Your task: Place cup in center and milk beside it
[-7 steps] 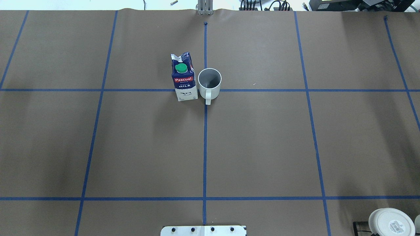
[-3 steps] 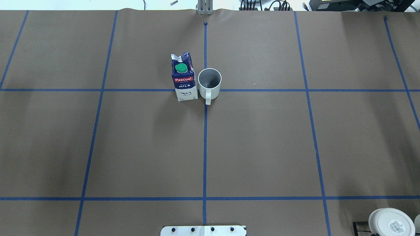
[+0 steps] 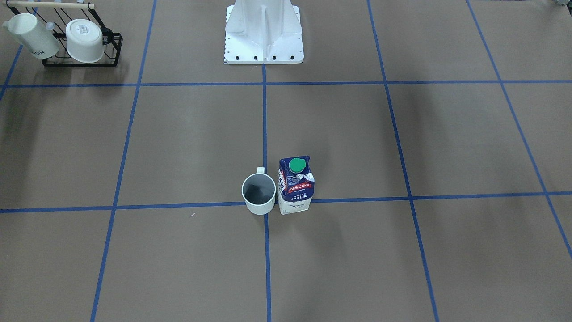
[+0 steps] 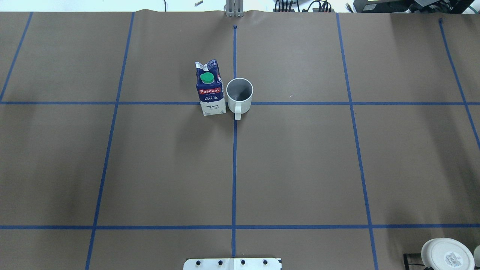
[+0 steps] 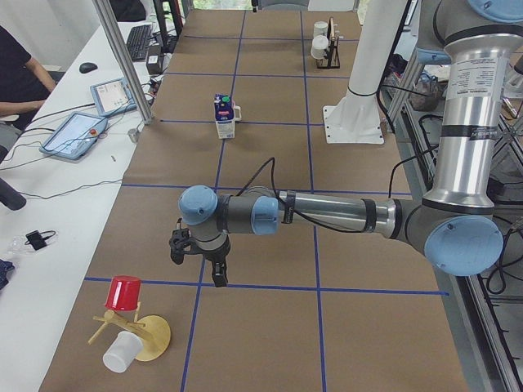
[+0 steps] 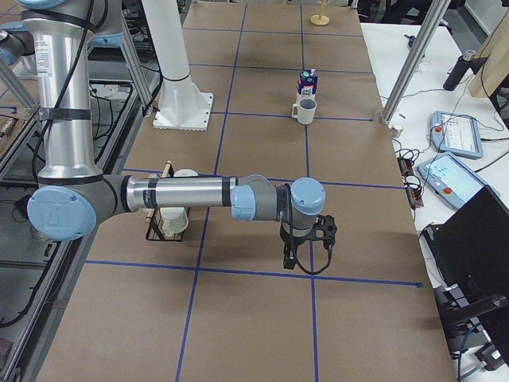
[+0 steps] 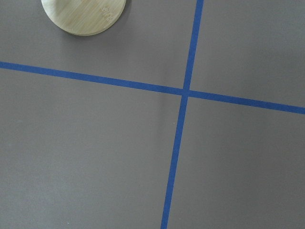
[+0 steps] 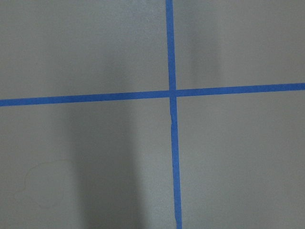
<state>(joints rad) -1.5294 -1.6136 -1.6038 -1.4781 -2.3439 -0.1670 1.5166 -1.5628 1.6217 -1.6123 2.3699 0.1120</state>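
The white cup (image 4: 239, 93) stands upright on the middle crossing of the blue tape lines, its handle toward the robot; the crossing itself is hidden under it. The milk (image 4: 210, 88) stands upright right beside it on the robot's left, nearly touching. Both also show in the front view: cup (image 3: 258, 192), milk (image 3: 295, 185). The left gripper (image 5: 200, 263) hangs over a tape crossing far from them, near the table's left end. The right gripper (image 6: 307, 248) hangs near the right end. Both hold nothing; they are open.
A black rack (image 3: 80, 60) with two other white cups stands near the robot's base (image 3: 263, 33) on its right. A wooden stand with a red cup (image 5: 124, 292) and a white cup sits at the left end; its round base (image 7: 83, 16) shows in the left wrist view.
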